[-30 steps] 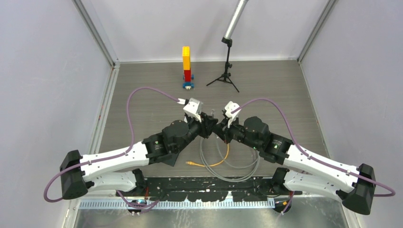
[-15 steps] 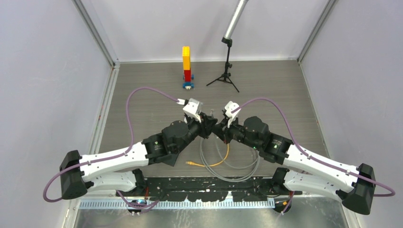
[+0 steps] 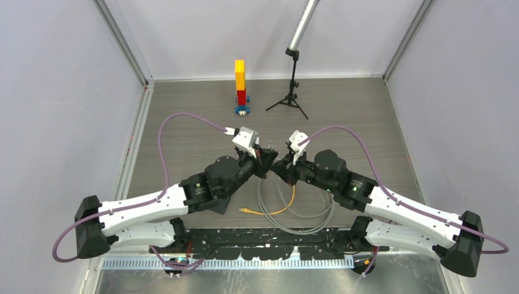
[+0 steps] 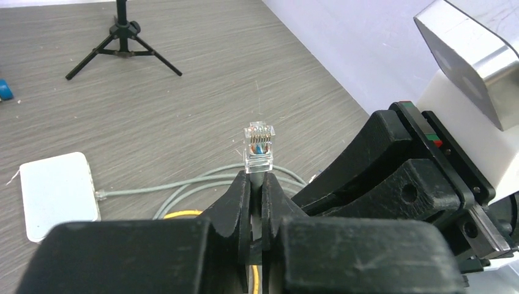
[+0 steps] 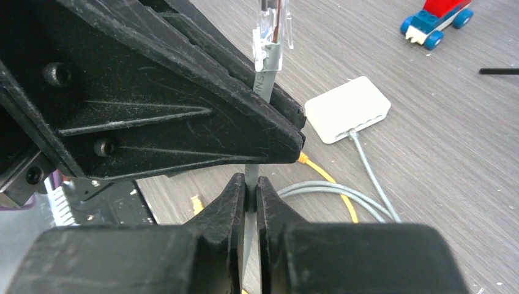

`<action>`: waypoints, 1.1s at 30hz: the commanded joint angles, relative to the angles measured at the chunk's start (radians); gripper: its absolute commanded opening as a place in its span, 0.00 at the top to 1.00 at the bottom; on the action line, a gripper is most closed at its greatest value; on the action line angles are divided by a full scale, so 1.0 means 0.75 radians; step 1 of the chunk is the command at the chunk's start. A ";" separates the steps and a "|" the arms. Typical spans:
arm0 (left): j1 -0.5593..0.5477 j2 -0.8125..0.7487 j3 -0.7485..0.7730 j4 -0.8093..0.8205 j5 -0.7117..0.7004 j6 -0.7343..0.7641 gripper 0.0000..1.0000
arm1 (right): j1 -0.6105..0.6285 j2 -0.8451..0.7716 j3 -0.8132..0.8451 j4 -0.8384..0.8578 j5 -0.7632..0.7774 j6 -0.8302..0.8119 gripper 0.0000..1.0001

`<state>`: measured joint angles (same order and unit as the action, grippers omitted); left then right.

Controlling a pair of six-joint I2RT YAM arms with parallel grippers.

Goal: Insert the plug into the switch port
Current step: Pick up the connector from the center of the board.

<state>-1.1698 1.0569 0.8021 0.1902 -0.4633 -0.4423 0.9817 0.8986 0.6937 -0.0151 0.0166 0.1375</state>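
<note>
Plug [image 4: 258,146]: your left gripper [image 4: 256,181] pinches its cable [image 5: 264,78] just below, plug pointing out past the fingertips | right gripper [image 5: 251,187] clamps the same cable lower down | white box [image 4: 58,193]: flat on the table, well off to the plug's left in the left wrist view.

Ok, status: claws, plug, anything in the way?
Left claw shut on grey cable just under clear plug. Right claw shut on same cable, lower. Plug in air, apart from white switch; one cable end already plugged there.

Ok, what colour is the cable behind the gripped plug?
Grey. The cable shows best in the right wrist view, below the clear plug.
</note>
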 commanded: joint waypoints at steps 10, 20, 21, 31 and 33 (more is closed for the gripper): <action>-0.001 -0.229 -0.130 0.336 0.679 0.006 1.00 | 0.000 -0.360 -0.148 0.216 -0.462 0.034 0.43; -0.002 -0.259 -0.129 0.475 0.993 -0.044 1.00 | 0.001 -0.446 -0.191 0.403 -0.684 0.151 0.57; -0.002 -0.255 -0.128 0.479 1.007 -0.049 1.00 | 0.001 -0.450 -0.191 0.414 -0.688 0.157 0.58; -0.002 -0.211 -0.106 0.484 1.059 -0.066 0.91 | 0.000 -0.423 -0.171 0.418 -0.673 0.152 0.99; -0.001 -0.226 -0.109 0.469 1.013 -0.058 0.72 | 0.001 -0.412 -0.168 0.390 -0.668 0.141 0.99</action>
<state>-1.1671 0.8967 0.6975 0.4961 0.2901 -0.4702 0.9817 0.5743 0.5442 0.2508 -0.4927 0.2611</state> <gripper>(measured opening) 0.140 0.056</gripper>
